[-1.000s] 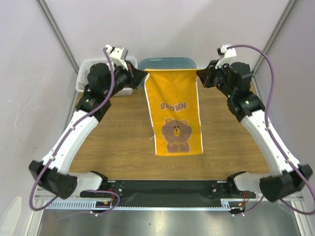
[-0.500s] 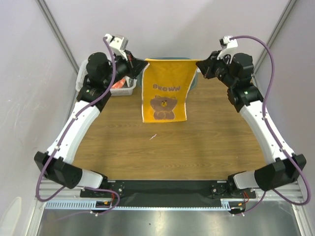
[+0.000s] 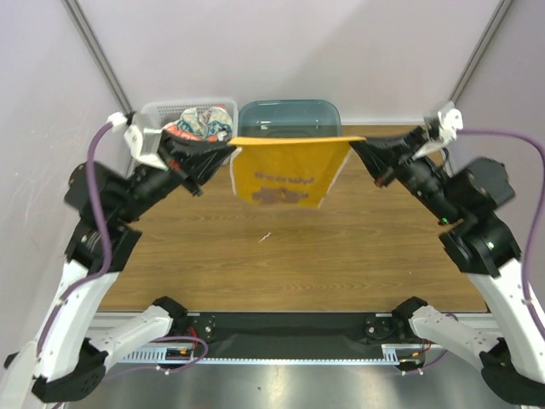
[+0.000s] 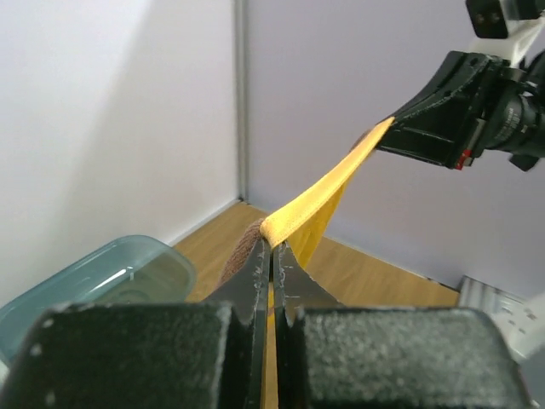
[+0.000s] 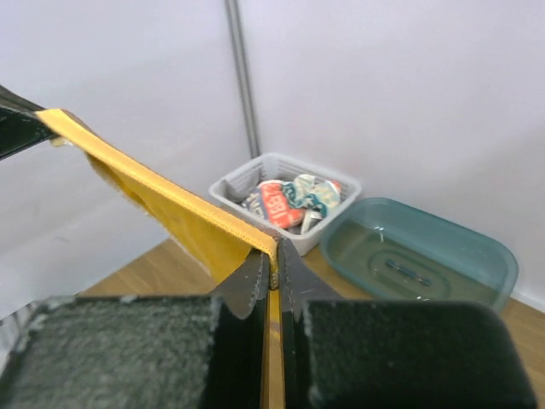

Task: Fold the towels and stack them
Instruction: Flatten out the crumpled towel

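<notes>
A white plastic lattice basket (image 3: 153, 111) at 11 o'clock on the wooden table (image 3: 341, 256) holds a crumpled white printed towel (image 3: 200, 122). A translucent teal oval tub (image 3: 289, 115) sits at 12. Before it an orange-faced cloth towel with brown lettering (image 3: 285, 166) hangs taut in the air. The left gripper (image 3: 232, 146) and right gripper (image 3: 353, 143) are each clamped on a top corner.

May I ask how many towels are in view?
2: orange towel held by left end effector and right end effector; printed towel in white basket. More may hide beneath.
</notes>
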